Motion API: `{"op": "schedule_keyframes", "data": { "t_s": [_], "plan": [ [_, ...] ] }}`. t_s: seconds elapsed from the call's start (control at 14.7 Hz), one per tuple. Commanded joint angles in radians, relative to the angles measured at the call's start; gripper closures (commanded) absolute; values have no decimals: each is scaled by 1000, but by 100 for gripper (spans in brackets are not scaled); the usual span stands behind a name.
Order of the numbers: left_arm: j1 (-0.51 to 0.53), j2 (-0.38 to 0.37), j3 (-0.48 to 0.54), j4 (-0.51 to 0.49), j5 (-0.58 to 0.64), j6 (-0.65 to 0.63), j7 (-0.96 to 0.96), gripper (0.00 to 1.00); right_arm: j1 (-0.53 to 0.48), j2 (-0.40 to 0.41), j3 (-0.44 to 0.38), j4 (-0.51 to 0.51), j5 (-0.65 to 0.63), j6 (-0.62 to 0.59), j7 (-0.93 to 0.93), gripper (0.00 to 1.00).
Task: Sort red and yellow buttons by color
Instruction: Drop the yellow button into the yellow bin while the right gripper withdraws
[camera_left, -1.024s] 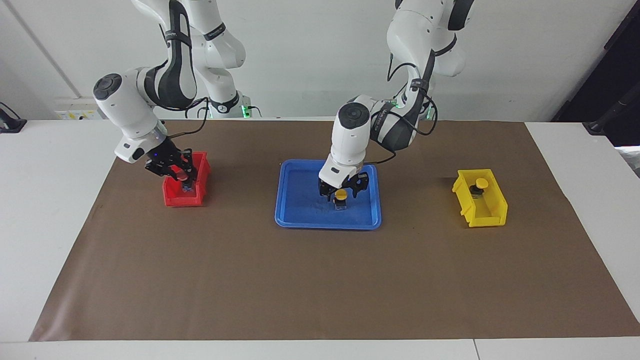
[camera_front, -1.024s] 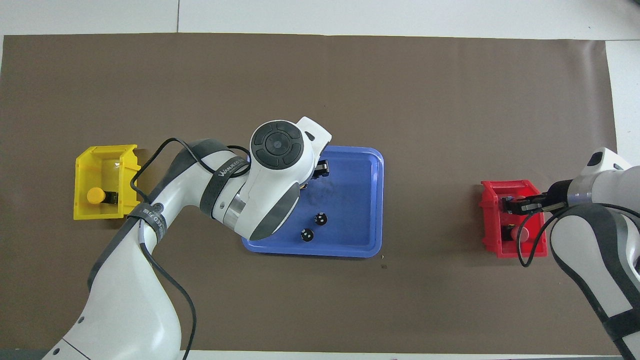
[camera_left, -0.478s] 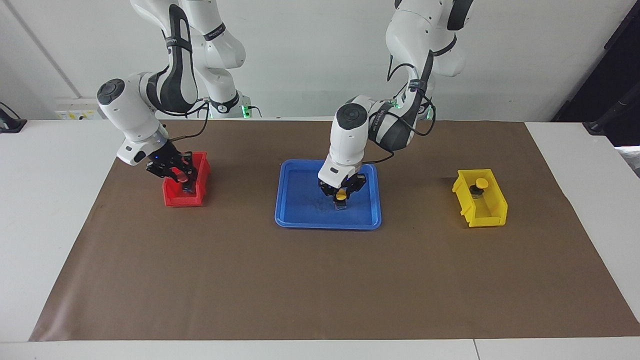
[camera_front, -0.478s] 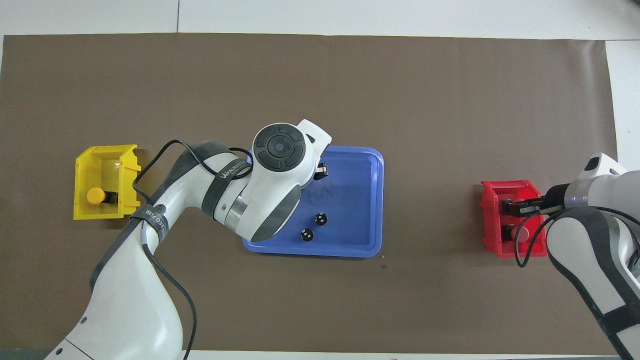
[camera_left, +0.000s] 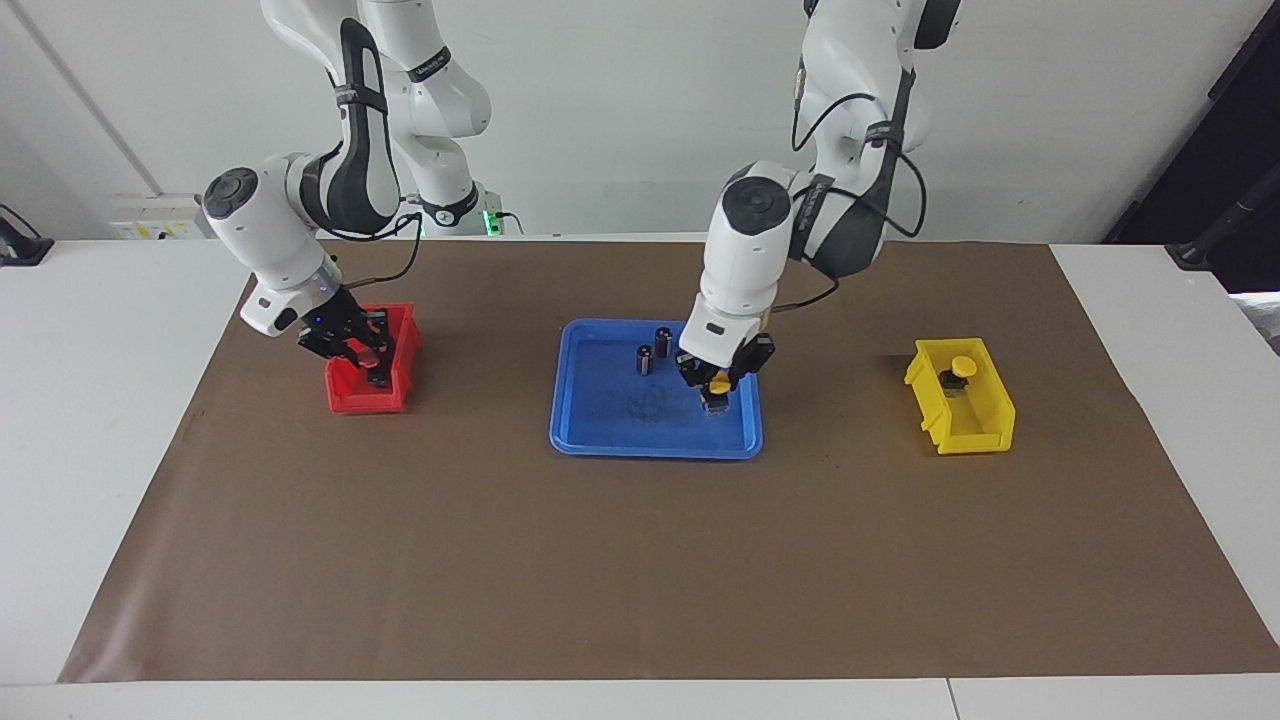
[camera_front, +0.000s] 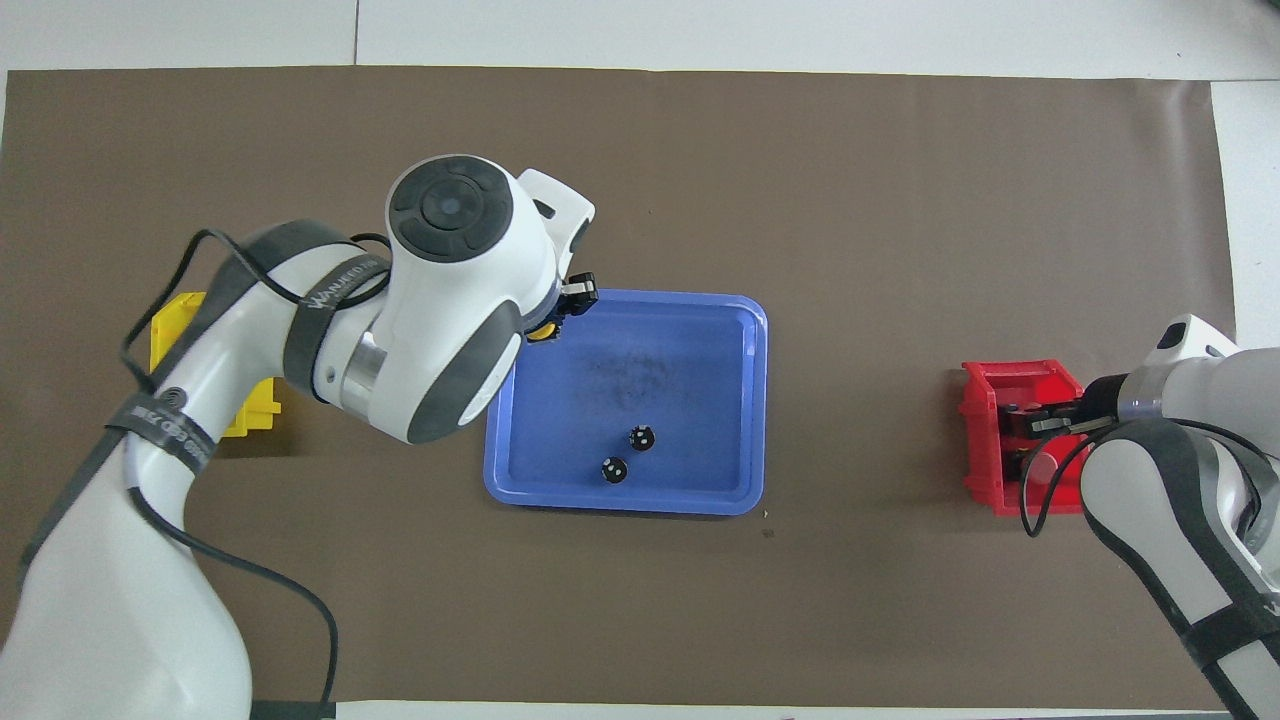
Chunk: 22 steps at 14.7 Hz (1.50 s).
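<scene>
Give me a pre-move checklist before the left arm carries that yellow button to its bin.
1. Grip: left gripper is shut on the yellow button, over the blue tray. Ok.
2. Lift: whether the button's base is clear of the tray's rim. Cannot tell.
3. Target: yellow bin stands at the left arm's end of the table, holding one yellow-capped button, with bare room beside it. Ok.
4. Path: only bare brown mat between tray and bin. Ok.
5. Strays: two dark cylinders stay in the tray, off the route. Ok.
6. Other arm: right gripper is over the red bin, well away. Ok.
</scene>
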Motion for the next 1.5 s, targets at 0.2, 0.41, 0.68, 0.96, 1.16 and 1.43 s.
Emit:
{"op": "schedule_keyframes", "data": {
  "t_s": [0.2, 0.41, 0.68, 0.96, 1.16, 1.43],
  "plan": [
    [382, -29, -6, 3, 11, -53, 511, 99, -9, -1, 8, -7, 28, 10, -43, 44],
    [502, -30, -6, -20, 10, -16, 684, 99, -9, 28, 8, 89, 14, -83, -41, 33],
    [551, -75, -6, -142, 10, 30, 791, 99, -7, 42, 9, 242, -37, -234, -23, 22],
    [562, -130, -6, -302, 10, 159, 801, 99, -1, 39, 19, 405, -63, -385, 46, 0],
    [579, -119, -6, -324, 10, 182, 832, 99, -1, 42, 23, 561, -112, -520, 137, 0],
    [588, -89, -6, -357, 10, 271, 831, 99, -22, 123, 19, 826, -136, -709, 165, 0]
  ]
}}
